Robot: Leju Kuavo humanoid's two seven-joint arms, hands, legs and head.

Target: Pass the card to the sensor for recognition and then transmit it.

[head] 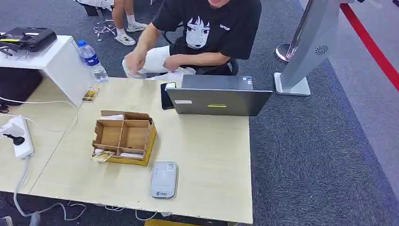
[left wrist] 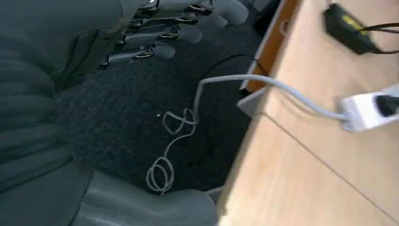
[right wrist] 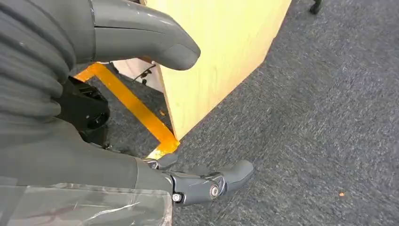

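Both arms hang below the desk (head: 207,160) edge. The left hand (left wrist: 155,33) is beside the desk over dark carpet, fingers (left wrist: 188,33) loosely extended and apart, holding nothing. The right hand (right wrist: 141,108) hangs near the desk corner above grey carpet, thumb and fingers (right wrist: 211,183) spread, also empty. In the head view a cardboard box (head: 124,136) with dividers sits mid-desk; a small yellowish card (head: 102,156) lies at its near left corner, touching the box, and another similar card (head: 90,95) lies further back by the white stand. The grey flat sensor (head: 163,179) rests just in front of the box, near the front edge, nothing on it. A person (head: 197,37) sits behind a laptop (head: 219,96) on the far side, hands apart and low, not reaching forward. Judgement: this layout fits either the time before a card is picked up or the time after a card has been scanned and handed over; the frames do not settle which. Any card pickup would need a thin pinch off a flat surface, tight against the box wall for the near card.
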